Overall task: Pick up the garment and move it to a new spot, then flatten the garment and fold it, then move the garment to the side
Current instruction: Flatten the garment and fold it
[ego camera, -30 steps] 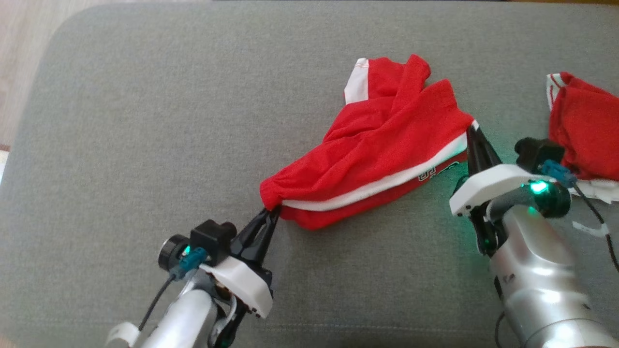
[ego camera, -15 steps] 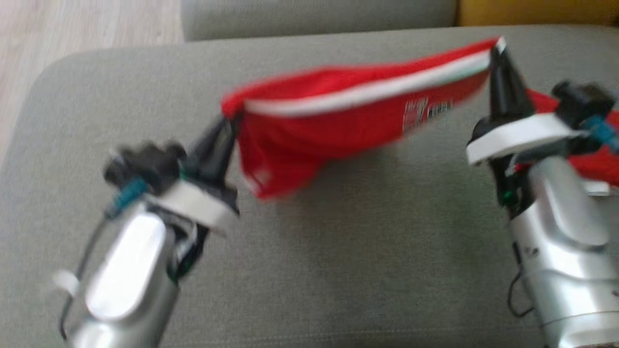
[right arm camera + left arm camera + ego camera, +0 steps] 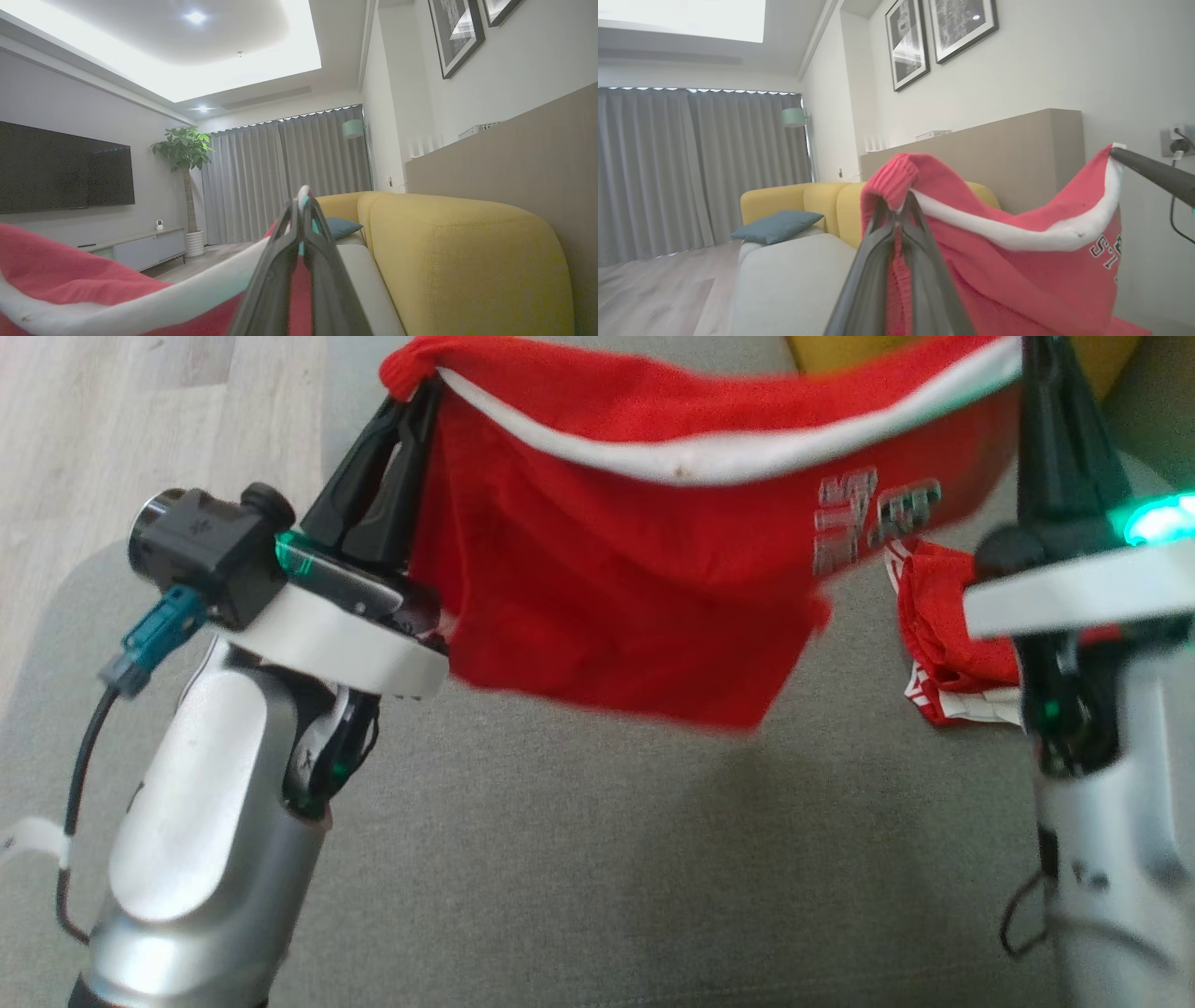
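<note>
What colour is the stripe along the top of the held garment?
The stripe is white, garment red; clearest in head view.

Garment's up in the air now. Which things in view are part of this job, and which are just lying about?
In the job: red garment, hung between left gripper and right gripper, both shut on its white-banded edge; grey cushion below it.

Lying about: crumpled red cloth on the cushion, yellow sofa, blue pillow.

One hanging garment, one crumpled garment, one left tool, one right tool, two framed pictures, one cushion
</note>
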{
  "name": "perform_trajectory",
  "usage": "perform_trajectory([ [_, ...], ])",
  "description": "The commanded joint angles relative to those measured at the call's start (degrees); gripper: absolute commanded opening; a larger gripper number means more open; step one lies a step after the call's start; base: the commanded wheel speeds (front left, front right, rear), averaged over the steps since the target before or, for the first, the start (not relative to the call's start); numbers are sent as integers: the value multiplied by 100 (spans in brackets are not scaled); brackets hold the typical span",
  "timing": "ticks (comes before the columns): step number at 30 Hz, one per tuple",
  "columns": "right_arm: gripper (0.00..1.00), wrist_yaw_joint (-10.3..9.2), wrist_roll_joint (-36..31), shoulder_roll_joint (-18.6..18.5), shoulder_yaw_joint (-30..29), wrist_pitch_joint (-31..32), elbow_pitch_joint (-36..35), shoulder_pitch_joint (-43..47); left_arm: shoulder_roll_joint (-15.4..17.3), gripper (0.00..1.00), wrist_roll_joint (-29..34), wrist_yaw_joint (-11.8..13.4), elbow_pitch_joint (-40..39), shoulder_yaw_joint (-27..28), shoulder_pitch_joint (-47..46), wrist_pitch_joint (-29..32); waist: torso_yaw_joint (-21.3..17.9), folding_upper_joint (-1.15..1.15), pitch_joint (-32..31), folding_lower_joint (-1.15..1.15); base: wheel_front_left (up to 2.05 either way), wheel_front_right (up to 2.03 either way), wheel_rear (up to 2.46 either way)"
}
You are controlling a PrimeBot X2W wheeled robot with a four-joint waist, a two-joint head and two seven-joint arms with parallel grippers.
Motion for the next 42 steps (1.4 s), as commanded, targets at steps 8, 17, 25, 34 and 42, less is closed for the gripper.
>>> perform_trajectory([
  [8, 0, 37, -90, 265, -277, 982, -1636, 838, 312, 0, -226, 169, -884, 320, 217, 430, 17, 0, -27, 0, 0, 0, 0],
  [17, 0, 37, 129, 272, -422, 1495, -1313, -70, 488, 0, -705, -7, -619, 440, -523, 1086, 26, 0, 832, 0, 0, 0, 0],
  [25, 0, 37, -419, 272, -496, 832, 1072, -2819, 484, 0, -925, -177, 1520, 548, -2835, 964, 19, 0, 1991, 0, 0, 0, 0],
  [34, 0, 37, -896, 273, -869, -1111, 3612, -5076, 104, 0, -879, -205, 3660, 688, -4851, -269, 37, 0, 2717, 0, 0, 0, 0],
  [42, 0, 37, -232, 273, -439, -1441, 5327, -4652, -238, 0, -966, -243, 4478, 97, -4338, -727, 126, 0, 2922, 0, 0, 0, 0],
])
